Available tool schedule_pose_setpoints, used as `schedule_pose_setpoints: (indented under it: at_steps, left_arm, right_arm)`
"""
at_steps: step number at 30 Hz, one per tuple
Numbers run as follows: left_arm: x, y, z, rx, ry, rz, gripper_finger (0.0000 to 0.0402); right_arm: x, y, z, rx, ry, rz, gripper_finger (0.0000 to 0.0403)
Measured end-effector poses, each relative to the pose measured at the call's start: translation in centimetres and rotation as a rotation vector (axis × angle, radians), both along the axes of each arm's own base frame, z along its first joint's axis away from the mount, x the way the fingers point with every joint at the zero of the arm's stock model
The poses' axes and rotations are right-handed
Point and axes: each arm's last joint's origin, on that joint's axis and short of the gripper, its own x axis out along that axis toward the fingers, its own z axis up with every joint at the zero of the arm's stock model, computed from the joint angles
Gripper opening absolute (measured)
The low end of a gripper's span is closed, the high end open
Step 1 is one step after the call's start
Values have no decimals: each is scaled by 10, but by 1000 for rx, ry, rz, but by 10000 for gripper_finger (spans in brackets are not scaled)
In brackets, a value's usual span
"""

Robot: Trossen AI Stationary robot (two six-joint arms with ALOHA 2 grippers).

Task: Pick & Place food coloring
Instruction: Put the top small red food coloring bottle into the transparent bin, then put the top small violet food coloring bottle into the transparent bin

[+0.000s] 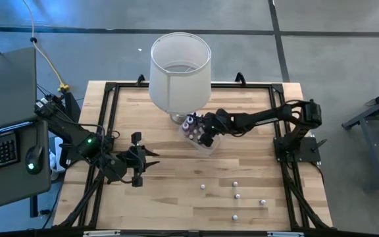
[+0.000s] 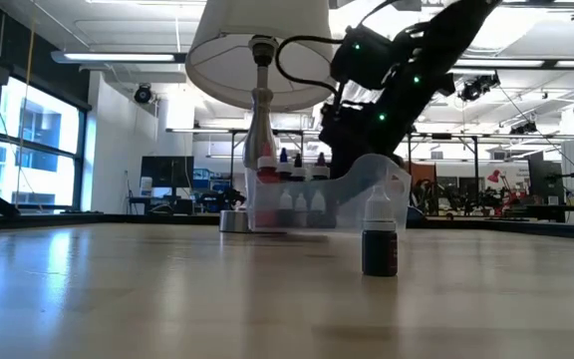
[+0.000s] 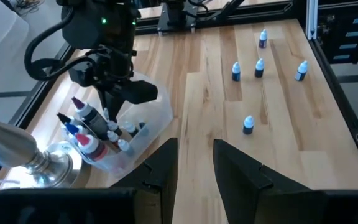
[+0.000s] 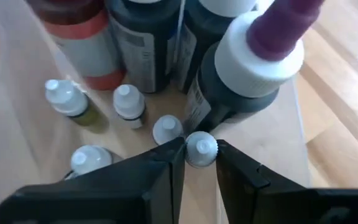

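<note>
- R gripper (image 4: 201,163) inside tub (image 3: 157,115), fingers pinching small bottle (image 4: 201,149); several bottles already in tub
- L gripper (image 3: 194,165) waiting, part open, holding nothing; five bottles (image 1: 236,196) left on table (image 1: 170,197)

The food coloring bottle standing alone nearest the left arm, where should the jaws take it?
Grip that food coloring bottle across its dark body just under the white cap, coming straight down from above. It stands upright and apart from the other four, so the left gripper has room either side.

lampshade (image 2: 257,45) top cut off, tub (image 4: 17,74) blurred
</note>
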Motion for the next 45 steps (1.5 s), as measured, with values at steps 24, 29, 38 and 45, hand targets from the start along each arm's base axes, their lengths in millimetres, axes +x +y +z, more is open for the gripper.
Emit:
schedule_pose_setpoints:
  at_steps: [24,29,38,45]
  left_arm:
    - [0,0,1,-10,-11,8,99]
    - [1,0,1,-30,-16,21,99]
    - [2,0,3,-37,-46,40,99]
    - [2,-1,3,-63,-53,49,99]
  right_arm:
    - [-23,41,60,37,-58,208,131]
    - [-37,88,77,81,-75,409,131]
    - [-21,173,48,46,-243,633,131]
    - [-9,195,8,133,-225,677,131]
